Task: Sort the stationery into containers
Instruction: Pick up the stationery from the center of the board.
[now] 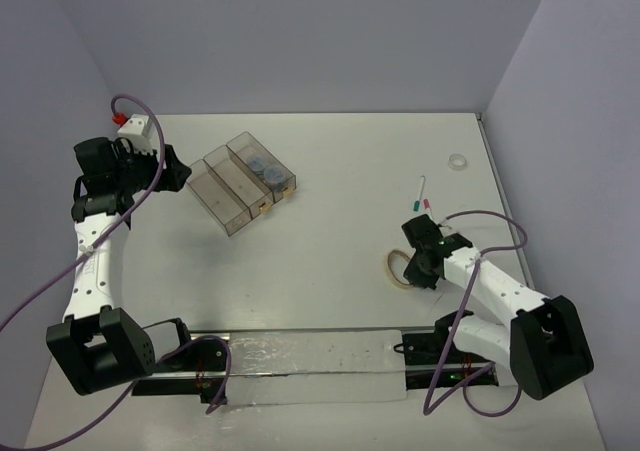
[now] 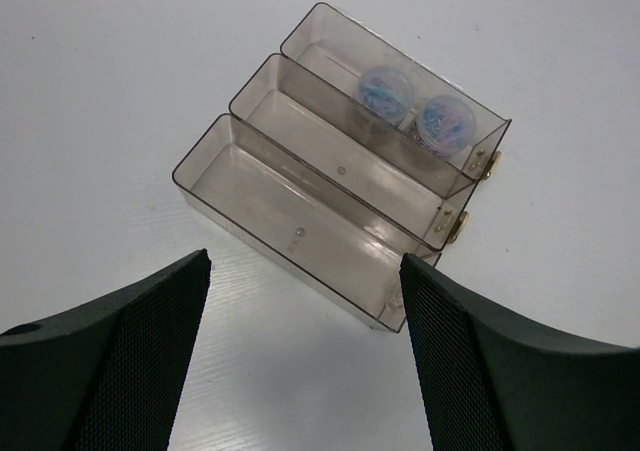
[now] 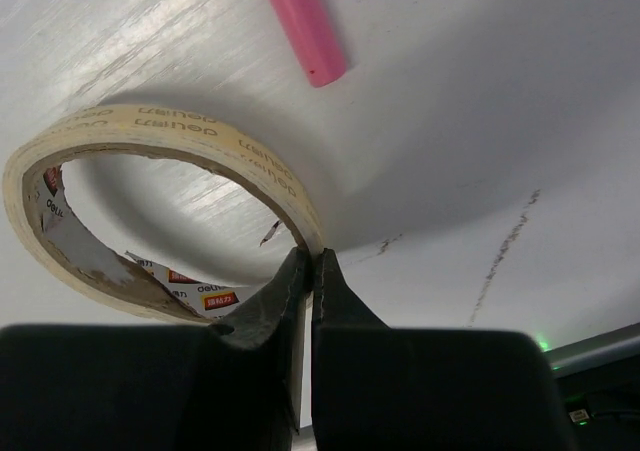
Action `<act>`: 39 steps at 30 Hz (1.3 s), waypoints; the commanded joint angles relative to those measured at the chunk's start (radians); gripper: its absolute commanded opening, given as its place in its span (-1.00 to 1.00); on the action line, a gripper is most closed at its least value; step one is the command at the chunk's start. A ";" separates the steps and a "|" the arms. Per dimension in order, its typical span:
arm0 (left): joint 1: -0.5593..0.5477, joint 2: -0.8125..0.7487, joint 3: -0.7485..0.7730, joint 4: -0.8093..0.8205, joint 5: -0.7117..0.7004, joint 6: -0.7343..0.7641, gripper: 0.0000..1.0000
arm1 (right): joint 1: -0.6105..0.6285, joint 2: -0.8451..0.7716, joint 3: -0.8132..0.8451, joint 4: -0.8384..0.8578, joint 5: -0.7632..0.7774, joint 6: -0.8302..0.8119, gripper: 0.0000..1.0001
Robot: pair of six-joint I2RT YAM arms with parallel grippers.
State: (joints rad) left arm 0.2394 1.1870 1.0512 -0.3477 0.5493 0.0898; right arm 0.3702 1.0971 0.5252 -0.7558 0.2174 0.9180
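Observation:
The containers (image 1: 222,203) are three joined clear bins at the back left. The farthest bin holds two bluish-grey round pieces (image 2: 385,89); the other two bins (image 2: 290,221) are bare inside. My left gripper (image 1: 178,168) hangs open just left of them, nothing between its fingers (image 2: 150,321). A tan tape loop (image 1: 398,268) lies at the right. My right gripper (image 3: 312,256) is shut on that loop's wall (image 3: 170,136), one finger inside the loop and one outside. Two thin white pens (image 1: 421,193) with green and red tips lie behind it. A small clear ring (image 1: 458,161) sits far right.
A pink cylindrical end (image 3: 305,26) lies on the table just beyond the loop. A clear strip (image 1: 310,366) runs along the near edge between the arm bases. Walls close the table at the back and right.

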 commanded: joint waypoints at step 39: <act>-0.302 0.131 0.227 -0.017 -0.045 -0.121 0.26 | 0.596 0.930 1.626 -0.021 0.096 -0.127 -1.00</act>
State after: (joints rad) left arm -0.0106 1.2935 1.2308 -0.3996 0.6508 -0.0452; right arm 0.9661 2.0754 2.1288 -0.8062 0.3037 0.7940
